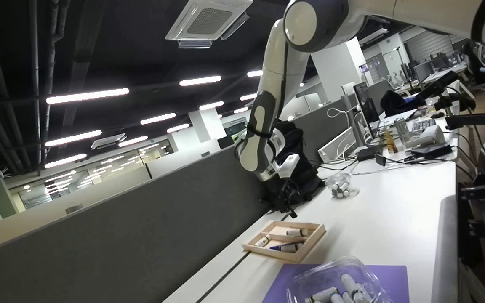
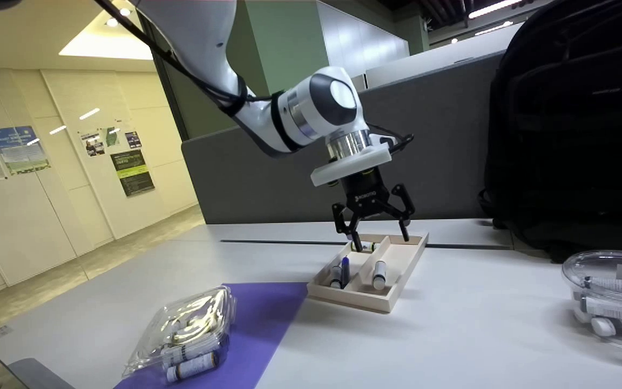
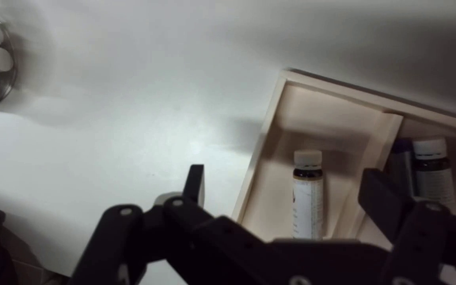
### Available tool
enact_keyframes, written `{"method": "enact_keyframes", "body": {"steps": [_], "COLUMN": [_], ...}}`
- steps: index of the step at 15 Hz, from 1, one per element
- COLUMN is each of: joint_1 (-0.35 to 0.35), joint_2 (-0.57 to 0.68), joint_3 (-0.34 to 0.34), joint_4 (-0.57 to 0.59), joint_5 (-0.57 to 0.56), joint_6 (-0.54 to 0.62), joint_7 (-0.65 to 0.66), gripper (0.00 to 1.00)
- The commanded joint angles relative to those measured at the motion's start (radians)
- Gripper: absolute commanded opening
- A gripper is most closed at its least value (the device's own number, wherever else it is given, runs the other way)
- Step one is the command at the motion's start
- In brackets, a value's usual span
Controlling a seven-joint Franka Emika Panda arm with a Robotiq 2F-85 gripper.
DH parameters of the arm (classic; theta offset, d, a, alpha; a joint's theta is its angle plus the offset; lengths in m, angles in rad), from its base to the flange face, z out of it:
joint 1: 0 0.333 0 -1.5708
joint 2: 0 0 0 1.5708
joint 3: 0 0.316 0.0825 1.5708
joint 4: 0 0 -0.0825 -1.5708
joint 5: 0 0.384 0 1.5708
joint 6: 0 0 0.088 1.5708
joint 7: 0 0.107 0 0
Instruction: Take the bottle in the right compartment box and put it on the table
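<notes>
The Robotiq gripper (image 2: 382,244), its fingers (image 3: 386,204) spread wide and gripping nothing, hangs above the wooden compartment box (image 2: 349,299); in an exterior view, a white-capped bottle (image 2: 379,275) lies in the right-hand section (image 2: 401,256).
</notes>
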Motion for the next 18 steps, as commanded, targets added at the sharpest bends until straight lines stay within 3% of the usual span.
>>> {"method": "enact_keyframes", "body": {"steps": [1,4,5,7,16,18], "joint_1": [-0.011,-0.003,-0.003,0.001,0.032,0.033], "joint_2": [0.075,0.116,0.128,0.148,0.190,0.197], "joint_3": [0.005,0.005,0.007,0.007,0.021,0.021], "joint_4": [0.090,0.119,0.130,0.149,0.199,0.210], "joint_5": [-0.021,-0.037,-0.038,-0.044,-0.079,-0.077], "joint_6": [-0.037,-0.042,-0.045,-0.050,-0.066,-0.078], "joint_7": [0.006,-0.004,-0.008,-0.014,-0.042,-0.042], "gripper": [1.00,1.00,0.75,0.66,0.03,0.39]}}
